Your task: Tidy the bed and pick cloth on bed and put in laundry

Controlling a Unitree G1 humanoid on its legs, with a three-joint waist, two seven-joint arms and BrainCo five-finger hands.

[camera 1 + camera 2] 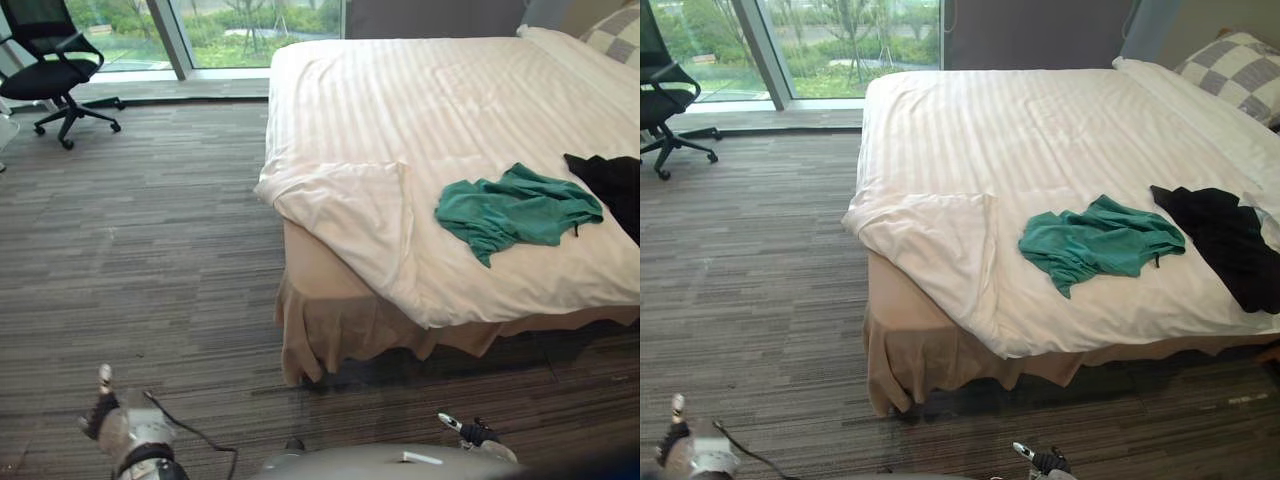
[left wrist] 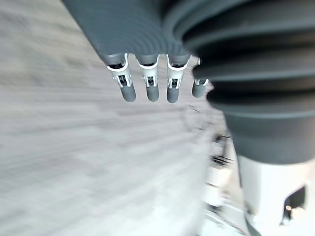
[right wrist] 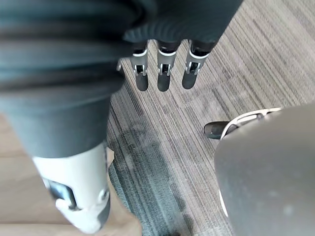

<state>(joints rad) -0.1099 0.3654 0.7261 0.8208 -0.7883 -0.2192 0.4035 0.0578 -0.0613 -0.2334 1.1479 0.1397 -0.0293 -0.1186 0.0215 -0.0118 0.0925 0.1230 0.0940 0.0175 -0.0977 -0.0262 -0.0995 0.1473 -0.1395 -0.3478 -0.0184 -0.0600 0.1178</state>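
Approach stage; my left hand [image 2: 148, 87] and right hand [image 3: 164, 78] hang slack, empty; next: close on bed [image 1: 400, 100], grasp green cloth [image 1: 515, 210].

The white striped duvet [image 1: 430, 110] is smooth, matt cloth with a faint sheen in its woven bands. The beige bed skirt [image 1: 340, 330] below it is plain soft fabric, and the crumpled teal-green garment [image 1: 515, 212] and the black garment [image 1: 612, 182] are both matt cloth. The grey-brown floor carpet [image 1: 140, 230] has a rough, streaky low pile, the black office chair [image 1: 50, 60] has a mesh back, and the left hand [image 2: 150, 83] and right hand [image 3: 163, 73] show glossy silvery finger parts with dark matt tips under dark ribbed, rubbery-looking covers.
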